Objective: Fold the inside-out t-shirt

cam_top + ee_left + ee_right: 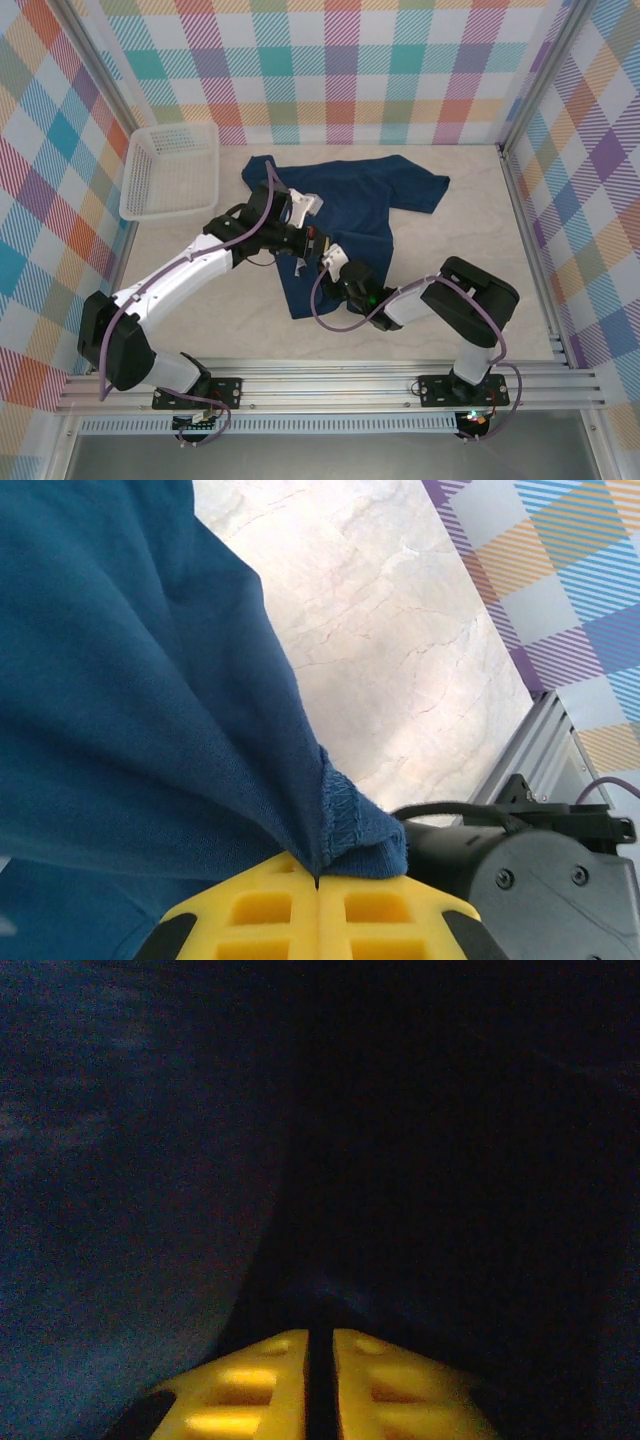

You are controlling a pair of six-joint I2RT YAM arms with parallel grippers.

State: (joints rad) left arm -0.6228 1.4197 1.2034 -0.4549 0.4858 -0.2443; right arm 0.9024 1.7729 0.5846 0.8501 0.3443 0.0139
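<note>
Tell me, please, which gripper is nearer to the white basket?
Left. The left gripper, shut on the t-shirt, sits right of the white basket; the right gripper lies just beyond it, farther from the basket.

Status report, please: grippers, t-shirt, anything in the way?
Left gripper shut on t-shirt hem. Right gripper closed, apparently pinching the cloth. T-shirt rumpled, not yet folded. White basket far left, apart from it.
</note>
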